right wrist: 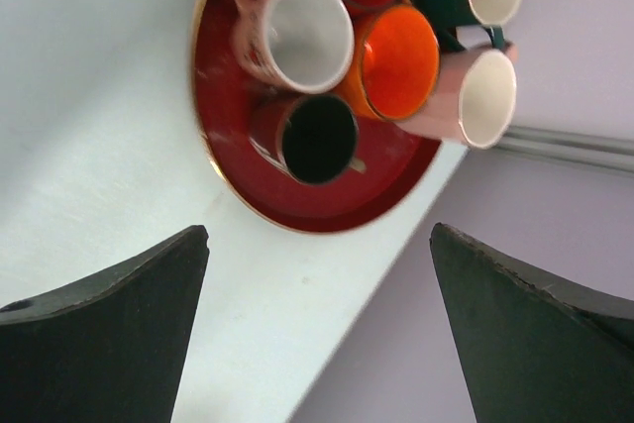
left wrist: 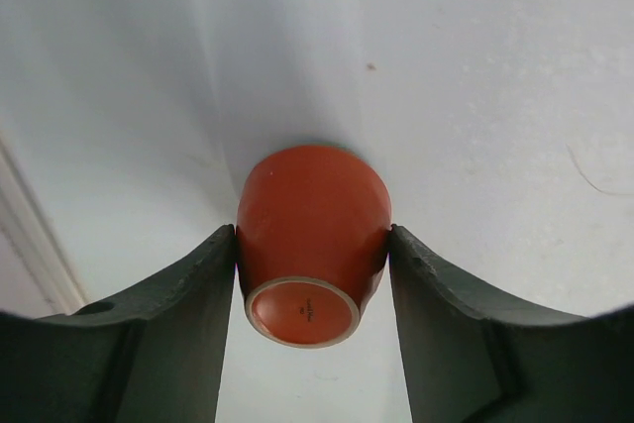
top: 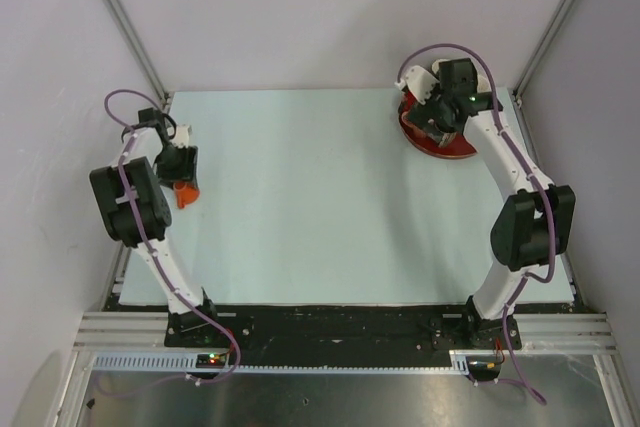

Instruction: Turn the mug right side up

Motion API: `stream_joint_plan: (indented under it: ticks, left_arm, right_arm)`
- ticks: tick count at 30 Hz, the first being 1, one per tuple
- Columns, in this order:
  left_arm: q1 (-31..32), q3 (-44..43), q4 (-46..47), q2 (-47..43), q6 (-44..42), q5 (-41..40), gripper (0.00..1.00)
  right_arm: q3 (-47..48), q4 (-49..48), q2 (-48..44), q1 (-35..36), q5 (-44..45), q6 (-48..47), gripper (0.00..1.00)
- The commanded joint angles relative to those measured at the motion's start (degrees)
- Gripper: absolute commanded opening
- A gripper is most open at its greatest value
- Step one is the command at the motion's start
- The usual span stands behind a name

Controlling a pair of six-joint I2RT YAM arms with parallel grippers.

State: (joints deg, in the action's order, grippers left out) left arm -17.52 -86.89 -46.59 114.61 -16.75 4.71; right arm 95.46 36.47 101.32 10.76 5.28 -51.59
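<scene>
An orange mug [left wrist: 312,235] stands upside down at the table's left edge, its pale-rimmed base facing up; it also shows in the top view [top: 185,193]. My left gripper [left wrist: 312,245] is shut on its sides, both fingers touching it; in the top view this gripper [top: 180,173] sits just above the mug. The mug's handle shows in the top view, pointing toward the front. My right gripper [right wrist: 317,245] is open and empty, held above the far right corner of the table [top: 440,112].
A red plate [right wrist: 287,205] at the far right corner holds several upright mugs: a white-lined pink one [right wrist: 302,32], a dark red one [right wrist: 312,136], an orange one [right wrist: 396,61], others behind. The table edge and wall [right wrist: 495,274] lie just right of it.
</scene>
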Motion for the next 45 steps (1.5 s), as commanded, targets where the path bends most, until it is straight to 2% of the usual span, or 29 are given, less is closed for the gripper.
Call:
stream_joint_plan:
  ticks: [1,4,6,8,11,15,18,20,27,31,37,40,45]
  left_arm:
    - [0.3,1.3,-2.5,-5.1,2.4,9.0,0.0]
    - [1.4,1.5,-2.5,-6.3,3.3,11.1,0.0]
    - [2.3,1.4,-2.5,-6.9,3.8,12.3,0.0]
    - [3.4,1.2,-2.5,-7.3,4.4,13.8,0.0]
    - [4.7,0.9,-2.5,-7.4,4.9,14.8,0.0]
    - [5.7,0.1,-2.6,-7.7,7.3,17.9,0.0]
    - [6.7,-1.7,-2.6,-9.1,9.5,21.5,0.0]
    - [7.9,-3.3,-2.7,-10.5,10.8,23.5,0.0]
    - [11.7,-8.9,-2.8,-15.9,14.8,31.3,0.0]
    - [13.0,-11.6,-2.8,-17.5,17.0,34.8,0.0]
    - [14.9,-14.9,-2.7,-18.1,20.2,38.5,0.0]
    - [15.4,-16.0,-2.7,-18.1,20.7,39.2,0.0]
    - [16.5,-16.3,-2.7,-17.7,21.9,40.5,0.0]
  right_arm:
    - [4.3,-3.3,-4.6,4.8,-5.8,13.0,0.99]
    - [2.8,-7.4,-6.1,10.0,-13.5,21.6,0.99]
    - [-0.4,-14.0,-7.0,13.3,-21.7,29.2,0.99]
    - [-4.4,-23.9,-6.8,16.3,-30.4,39.8,0.99]
    - [-10.9,-46.6,-3.9,20.5,-39.0,57.2,0.98]
    - [-13.4,-74.0,8.6,24.8,-46.2,85.6,0.98]
    - [-11.2,-94.5,18.7,26.2,-47.7,103.5,0.99]
    - [-7.2,-98.1,23.7,26.8,-47.9,110.5,0.99]
    - [-0.2,-91.6,27.4,27.9,-47.6,106.9,0.99]
    - [0.8,-92.9,28.3,27.3,-47.6,109.0,0.99]
    - [4.4,-93.0,30.8,27.2,-49.0,112.8,0.92]
    - [4.8,-94.6,30.6,27.1,-49.7,114.0,0.83]
    - [5.9,-99.6,30.6,27.4,-52.3,114.4,0.57]
